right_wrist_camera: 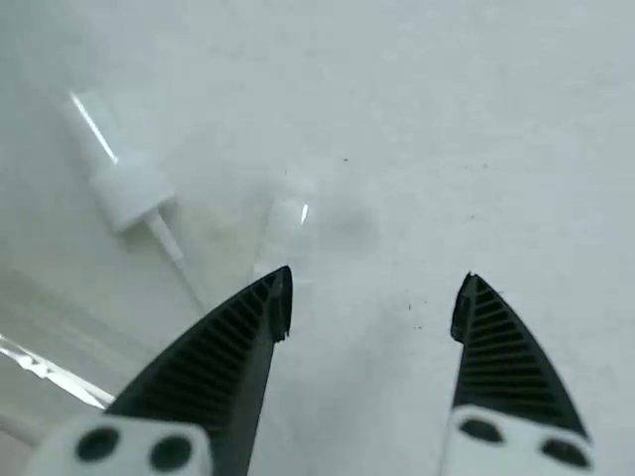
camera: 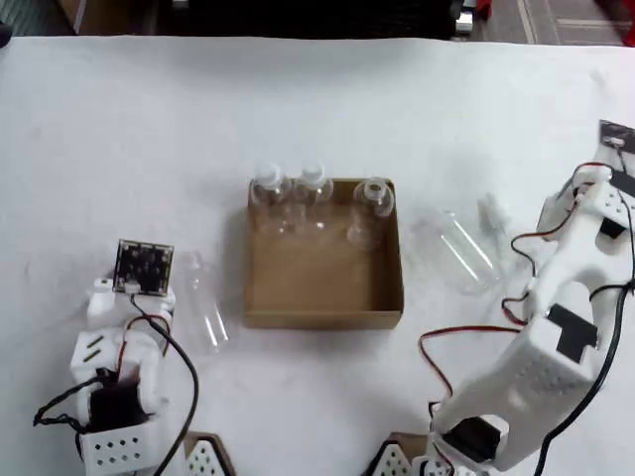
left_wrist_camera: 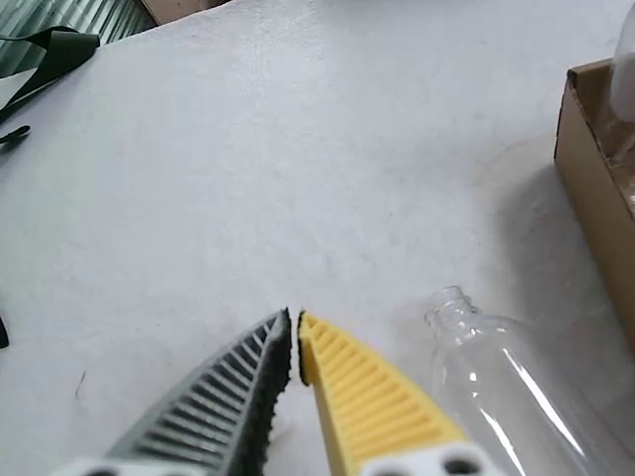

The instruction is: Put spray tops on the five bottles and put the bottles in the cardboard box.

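your right claw is gaping beside the top; be centring over it before closing. your left claw is resting together.

three bottles along box far wall, near half seemingly free

The white tabletop is bordered along its far edge by dark floor, and a black strap is seen at its far left corner.
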Available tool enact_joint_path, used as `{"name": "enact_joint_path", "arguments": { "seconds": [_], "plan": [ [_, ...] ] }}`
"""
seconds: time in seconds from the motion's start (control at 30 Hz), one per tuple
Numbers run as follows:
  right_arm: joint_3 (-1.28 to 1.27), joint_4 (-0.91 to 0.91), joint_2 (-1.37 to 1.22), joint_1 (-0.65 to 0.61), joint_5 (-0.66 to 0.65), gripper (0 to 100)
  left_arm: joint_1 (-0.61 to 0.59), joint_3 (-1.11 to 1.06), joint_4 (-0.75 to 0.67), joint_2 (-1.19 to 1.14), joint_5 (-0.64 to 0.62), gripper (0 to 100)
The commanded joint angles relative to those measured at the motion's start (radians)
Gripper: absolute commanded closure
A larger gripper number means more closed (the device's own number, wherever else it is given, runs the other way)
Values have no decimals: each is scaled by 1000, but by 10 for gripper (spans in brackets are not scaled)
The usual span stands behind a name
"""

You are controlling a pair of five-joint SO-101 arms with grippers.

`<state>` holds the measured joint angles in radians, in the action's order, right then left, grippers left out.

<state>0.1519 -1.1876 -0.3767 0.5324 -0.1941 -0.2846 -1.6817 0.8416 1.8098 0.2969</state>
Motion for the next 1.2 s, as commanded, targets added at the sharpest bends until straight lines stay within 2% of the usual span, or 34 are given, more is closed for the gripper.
{"name": "enact_joint_path", "arguments": {
  "seconds": [0.0, 0.23, 0.57, 0.8, 0.97, 1.07, 1.17],
  "plan": [
    [64, -5, -15, -41, 83, 762, 19, 6, -35, 10, -5, 976],
    [68, 51, -79, -88, 226, 762, 62, 5, -28, 10, 37, 976],
    [69, 105, -170, -44, 224, 762, 64, 5, -28, 10, 40, 976],
    [69, 159, -168, -39, 224, 913, 64, 5, -28, 10, 40, 976],
    [69, 156, -166, -39, 222, 934, 64, 5, -28, 10, 41, 976],
    [77, 147, -145, -21, 222, 982, 64, 5, -28, 10, 41, 976],
    [109, 99, -87, 4, 222, 980, 64, 5, -28, 10, 41, 976]
  ]
}}
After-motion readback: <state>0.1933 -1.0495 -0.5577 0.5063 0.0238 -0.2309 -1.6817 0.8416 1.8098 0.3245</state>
